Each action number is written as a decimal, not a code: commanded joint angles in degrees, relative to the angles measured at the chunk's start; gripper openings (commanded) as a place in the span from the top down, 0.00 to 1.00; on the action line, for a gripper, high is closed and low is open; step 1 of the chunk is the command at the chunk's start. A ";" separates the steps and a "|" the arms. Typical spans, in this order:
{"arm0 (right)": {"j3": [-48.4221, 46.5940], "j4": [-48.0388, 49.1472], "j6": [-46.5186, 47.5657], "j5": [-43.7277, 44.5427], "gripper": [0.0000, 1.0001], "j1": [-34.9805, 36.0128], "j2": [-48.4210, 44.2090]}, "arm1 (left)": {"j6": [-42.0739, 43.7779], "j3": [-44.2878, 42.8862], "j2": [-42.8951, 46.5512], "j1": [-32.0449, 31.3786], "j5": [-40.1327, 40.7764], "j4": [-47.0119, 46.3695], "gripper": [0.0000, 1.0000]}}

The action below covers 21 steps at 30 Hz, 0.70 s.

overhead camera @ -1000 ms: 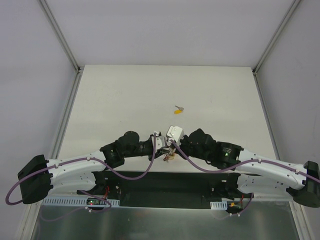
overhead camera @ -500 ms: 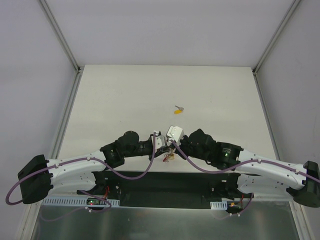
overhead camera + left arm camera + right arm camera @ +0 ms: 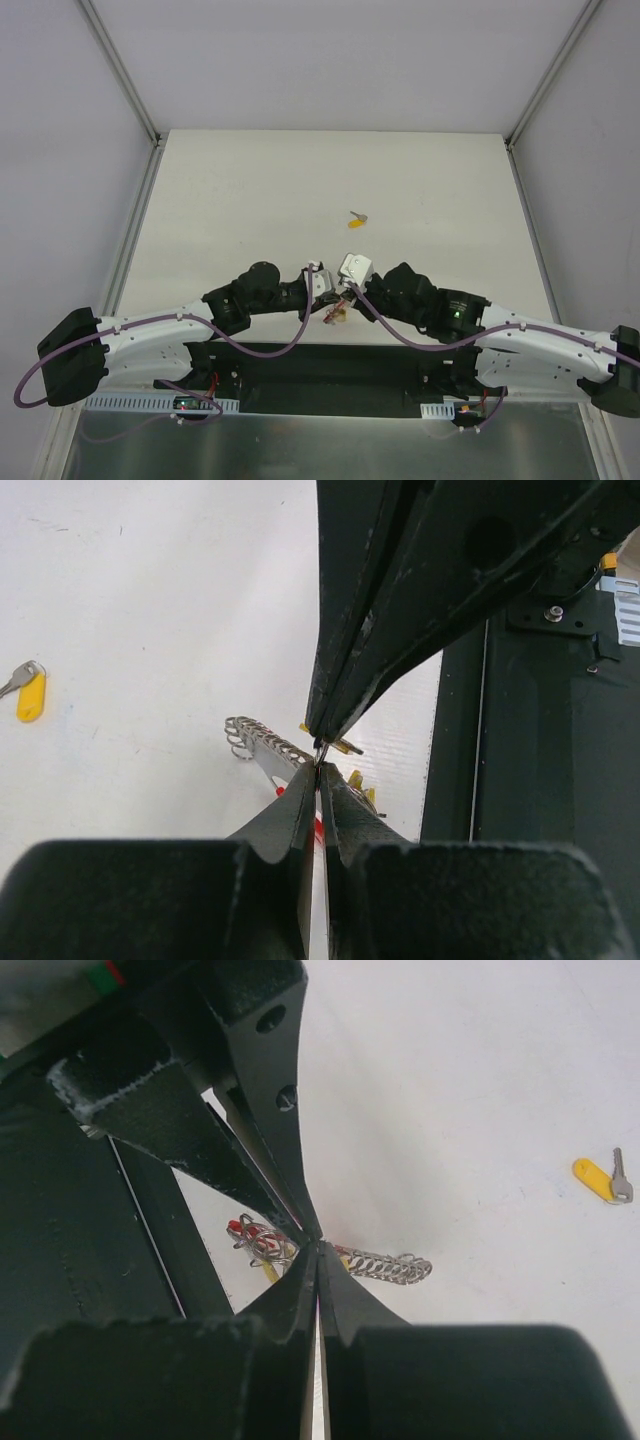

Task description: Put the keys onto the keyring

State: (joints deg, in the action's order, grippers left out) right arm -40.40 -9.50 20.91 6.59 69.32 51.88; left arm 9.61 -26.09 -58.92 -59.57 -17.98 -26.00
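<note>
A: Any writing to read?

B: Nothing legible. The yellow tag on the loose key [image 3: 598, 1179] is too small to tell.

A: How does the keyring look?

B: The keyring [image 3: 336, 313] is a small tangle made of a red loop [image 3: 238, 1227], a thin wire ring [image 3: 264, 1244] and a grey chain [image 3: 388, 1264] of tight coils. Yellow pieces [image 3: 357, 780] peek out beside it. I can't tell whether they are keys.

A: Where is it?

B: In the top view it is at the near edge of the table [image 3: 300, 180], at 6 o'clock from the table's middle, right where the two arms meet.

A: Which way does it run?

B: In the right wrist view its long axis lies level, with the chain reaching toward 3 o'clock from the fingertips and the red loop on the 9 o'clock side. In the left wrist view the chain heads off toward 10 o'clock. I can't tell whether it hangs or rests on the table.

A: And the grippers?

B: The left gripper [image 3: 318, 772] is pinched tight with no gap showing. The right gripper [image 3: 318, 1250] is the same. They meet tip to tip, both nipping the keyring between chain and loop. Exactly which part they hold is too small to make out.

A: The loose key?

B: It lies flat on the table, well apart from the keyring, near 12 o'clock from the grippers in the top view. Its tag points toward 7 o'clock and its silver blade toward 10 o'clock.
</note>
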 commanded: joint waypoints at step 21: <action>1.11 2.11 2.65 -4.21 0.52 0.11 -3.28 | -0.11 -1.95 -0.24 -0.02 -3.12 -0.37 1.00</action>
State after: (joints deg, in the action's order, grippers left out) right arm -38.52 -9.19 22.00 6.07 69.34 49.01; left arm 9.65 -26.09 -59.09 -59.57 -19.44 -24.47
